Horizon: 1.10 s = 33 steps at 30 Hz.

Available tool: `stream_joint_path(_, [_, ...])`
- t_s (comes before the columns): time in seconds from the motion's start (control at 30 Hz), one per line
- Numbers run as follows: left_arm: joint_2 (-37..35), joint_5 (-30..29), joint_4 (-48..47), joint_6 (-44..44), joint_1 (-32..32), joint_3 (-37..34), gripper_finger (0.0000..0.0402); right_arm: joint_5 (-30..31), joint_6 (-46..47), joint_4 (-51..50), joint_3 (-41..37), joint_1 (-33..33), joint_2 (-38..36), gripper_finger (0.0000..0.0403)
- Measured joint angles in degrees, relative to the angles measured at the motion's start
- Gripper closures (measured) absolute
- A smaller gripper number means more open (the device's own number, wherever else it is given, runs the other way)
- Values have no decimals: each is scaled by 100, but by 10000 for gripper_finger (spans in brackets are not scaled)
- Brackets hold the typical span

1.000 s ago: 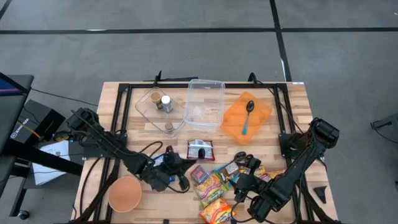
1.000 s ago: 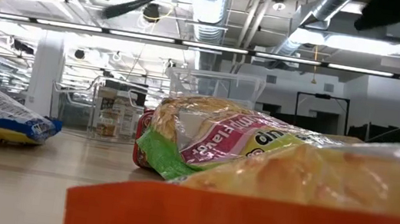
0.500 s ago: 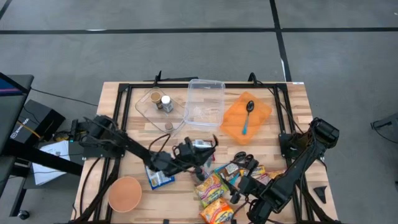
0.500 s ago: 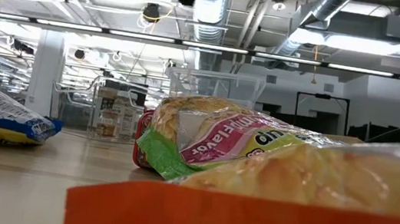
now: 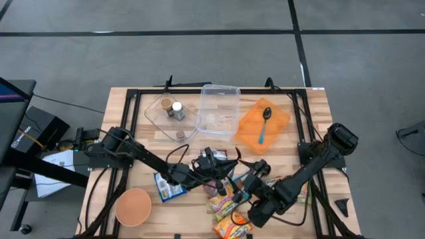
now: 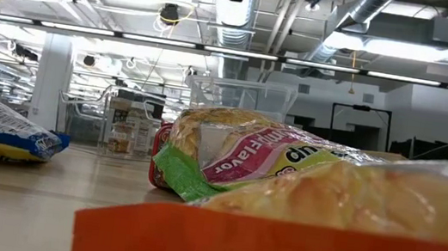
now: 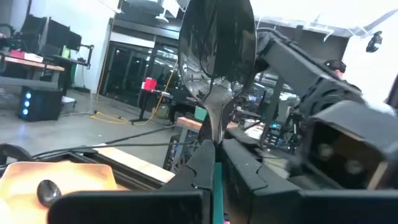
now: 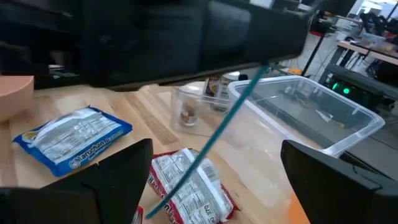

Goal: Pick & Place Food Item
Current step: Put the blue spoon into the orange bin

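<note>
My left gripper (image 5: 221, 166) hovers over the middle of the table, shut on a spoon with a dark bowl (image 7: 216, 50) and a teal handle. Under it lies a red-and-silver packet (image 8: 186, 182). A blue packet (image 5: 169, 188) lies flat to its left. Several bright snack packets (image 5: 226, 200) lie at the near edge. My right gripper (image 5: 244, 188) hangs open just right of the left one, above those packets. The teal handle (image 8: 230, 118) runs slantwise across the right wrist view, and I cannot tell whether it touches the right fingers. My left gripper pinches the spoon's teal handle (image 7: 214, 180) between its two fingers, along the handle. The spoon sticks out ahead of the fingers, bowl end away and raised, lifted clear of the table.
A clear plastic tub (image 5: 219, 109) and a glass bowl (image 5: 169, 119) holding a small jar stand at the far side. An orange cloth (image 5: 263, 126) with another spoon lies at the far right. A tan bowl (image 5: 133, 206) sits at the near left.
My left gripper has swung toward the table's right, from beside the blue packet to over the red-and-silver one, tipping up with the spoon; the blue packet now lies uncovered. My right gripper has moved toward the table's left and far side, closer to the left gripper.
</note>
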Motion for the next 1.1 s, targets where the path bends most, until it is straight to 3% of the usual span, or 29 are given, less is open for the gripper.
stream_joint_path(0.17, [0, -2, 22, 23, -61, 4, 396, 120, -25, 84, 44, -50, 0, 90])
stream_joint_path(0.37, [-1, -2, 22, 32, -67, 4, 396, 127, -123, 150, 152, -47, 0, 164])
stream_joint_path(0.67, [0, 28, 36, 28, -73, -7, 396, 62, -598, 160, 181, -12, -10, 382])
stream_joint_path(0.9, [-3, 269, 48, 12, -108, -7, 391, 88, -672, 221, 184, 70, -15, 395])
stream_joint_path(1.1, [-4, 441, 2, -44, -128, -1, 348, 118, -794, 236, 187, 202, -4, 399])
